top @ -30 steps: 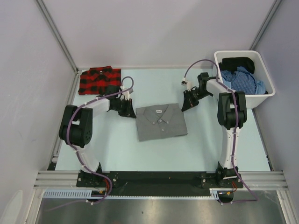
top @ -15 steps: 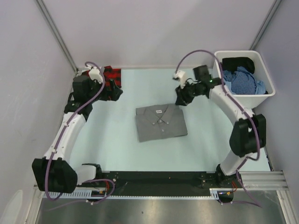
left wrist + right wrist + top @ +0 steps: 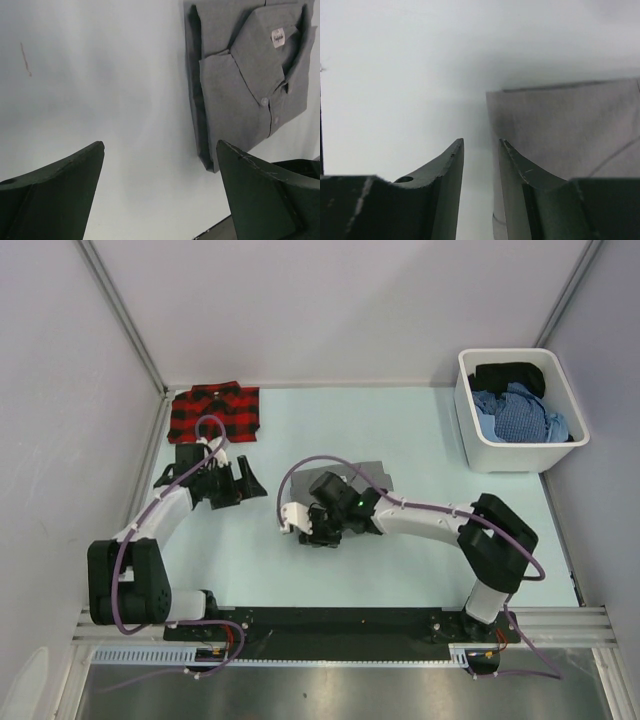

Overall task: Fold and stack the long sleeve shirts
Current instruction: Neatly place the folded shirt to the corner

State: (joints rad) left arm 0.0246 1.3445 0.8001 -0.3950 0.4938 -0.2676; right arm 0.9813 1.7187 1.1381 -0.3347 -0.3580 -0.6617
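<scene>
The grey long sleeve shirt lies folded mid-table, mostly hidden under my right arm. In the left wrist view the grey shirt shows its collar, buttons and white neck label. The red-and-black plaid shirt lies folded at the far left corner. My left gripper is wide open over bare table, left of the grey shirt, and the left gripper holds nothing. My right gripper hangs at the grey shirt's left edge. Its jaws stand slightly apart astride the edge of the grey shirt, with nothing pinched.
A white bin stands at the far right with blue clothes and a black garment in it. Grey walls close in the table on three sides.
My left arm drew back from the plaid shirt to the table's left middle, and its gripper opened. My right arm swung from the grey shirt's back right corner across the shirt to its left edge.
</scene>
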